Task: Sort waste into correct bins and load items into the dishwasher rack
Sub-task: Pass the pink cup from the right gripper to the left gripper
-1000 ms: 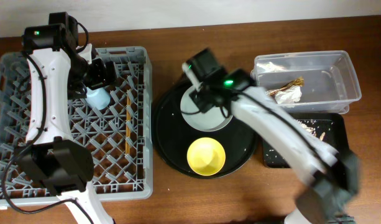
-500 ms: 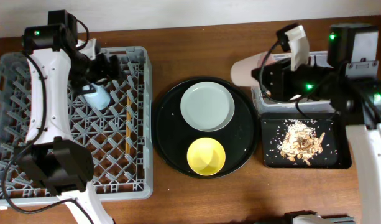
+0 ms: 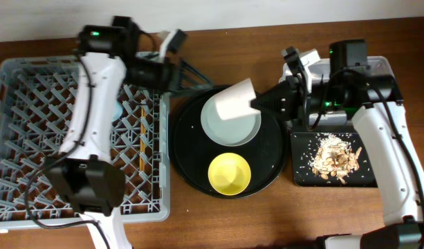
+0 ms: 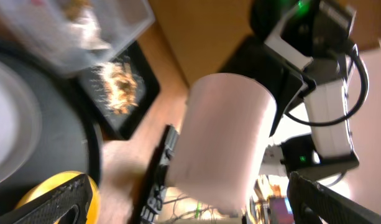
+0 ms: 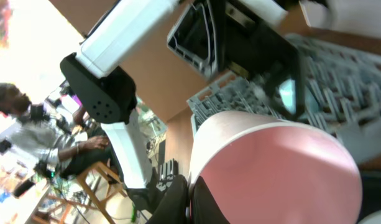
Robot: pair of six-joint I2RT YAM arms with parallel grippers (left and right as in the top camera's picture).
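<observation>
Pink plastic is hanging in mid-air: the pink cup [image 3: 234, 104] is lying on its side above the grey-green plate [image 3: 229, 130] on the round black tray [image 3: 187, 155], and the right gripper [image 3: 259, 104] is pinching it by one end with its jaws clamped tight. The left gripper [image 3: 187, 75] is reaching in from over the right edge of the dishwasher rack [image 3: 32, 159], spread as wide as it goes and carrying nothing, its mouth facing the cup.

This looks like a hand-over, and the timing is the risk. If the right gripper is letting go before the left one is closing, the cup is dropping onto the plate and possibly rolling off the tray. With both arms crowding the same spot, the fingers could also be knocking together, or the left one catching only the lip.

Overhead is giving the layout: the blue cup [image 3: 115, 111] and chopsticks [image 3: 142, 138] lying in the rack, the yellow bowl [image 3: 229, 173] waiting on the tray. The left wrist view is showing the cup framed between its own fingers [image 4: 59, 199], though how deep it is sitting there cannot be told.
</observation>
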